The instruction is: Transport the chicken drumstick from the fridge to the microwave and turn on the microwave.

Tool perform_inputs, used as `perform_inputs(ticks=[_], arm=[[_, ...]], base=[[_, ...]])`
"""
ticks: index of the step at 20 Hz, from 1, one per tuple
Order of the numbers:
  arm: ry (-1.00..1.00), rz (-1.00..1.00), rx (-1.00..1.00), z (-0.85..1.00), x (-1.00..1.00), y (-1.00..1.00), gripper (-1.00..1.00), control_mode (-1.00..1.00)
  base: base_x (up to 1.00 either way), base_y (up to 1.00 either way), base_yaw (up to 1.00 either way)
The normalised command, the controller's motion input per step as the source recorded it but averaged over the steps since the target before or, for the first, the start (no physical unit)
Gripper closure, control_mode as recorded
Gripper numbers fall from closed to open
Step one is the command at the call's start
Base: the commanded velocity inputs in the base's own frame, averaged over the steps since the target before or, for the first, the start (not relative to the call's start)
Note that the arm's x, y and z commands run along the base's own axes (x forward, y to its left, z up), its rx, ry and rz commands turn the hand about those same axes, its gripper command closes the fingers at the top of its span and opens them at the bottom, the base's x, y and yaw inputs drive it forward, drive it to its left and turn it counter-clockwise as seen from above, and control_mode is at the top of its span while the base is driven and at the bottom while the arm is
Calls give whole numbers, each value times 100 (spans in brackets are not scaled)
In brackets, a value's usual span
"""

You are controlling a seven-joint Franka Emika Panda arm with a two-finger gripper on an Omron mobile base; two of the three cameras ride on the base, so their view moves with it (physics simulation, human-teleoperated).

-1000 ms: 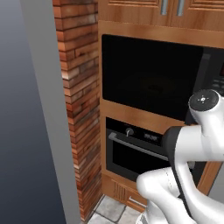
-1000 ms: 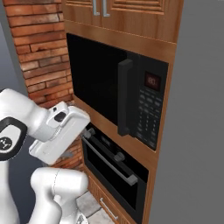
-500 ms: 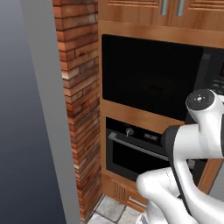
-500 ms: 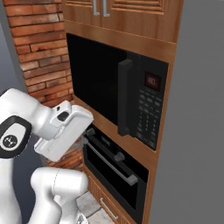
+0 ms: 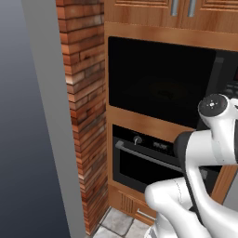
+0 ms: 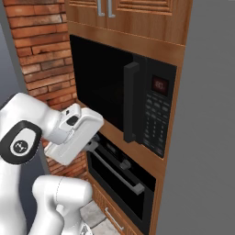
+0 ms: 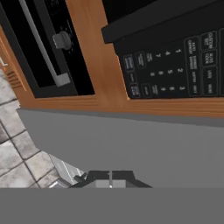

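Note:
The microwave (image 6: 105,87) is a black unit built into the wooden cabinet, with its dark door closed. Its vertical handle (image 6: 130,103) stands left of the keypad (image 6: 155,125) and the red display (image 6: 159,84). The left base view has its dark window (image 5: 158,83) behind my arm. In the hand view my gripper (image 7: 109,177) is shut on nothing, and the keypad (image 7: 170,65) lies some way beyond it. My white hand (image 6: 75,132) hangs below and left of the door. The chicken drumstick is out of view. The fridge's grey side (image 6: 211,137) rises right of the cabinet.
A black oven (image 6: 117,176) with a bar handle and knobs sits under the microwave, and its handle (image 7: 41,48) shows in the hand view. A brick pillar (image 5: 86,116) stands left of the cabinet, with a grey wall (image 5: 28,139) beside it. Tiled floor (image 7: 17,153) lies below.
My hand has edged slightly up and toward the microwave in the right base view. The jaws have come shut.

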Motion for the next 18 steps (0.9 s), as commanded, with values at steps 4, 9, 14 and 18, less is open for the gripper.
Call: perform_inputs(ticks=[4,9,14,18], arm=[[-11,10,-17,-63,1,-9,100,-100],[-12,26,-1,-61,-16,-54,100,-100],[-14,21,-2,-68,-5,-30,100,-100],[-15,5,-7,-63,0,0,100,-100]], base=[[0,0,0],[0,0,0],[0,0,0],[0,0,0]])
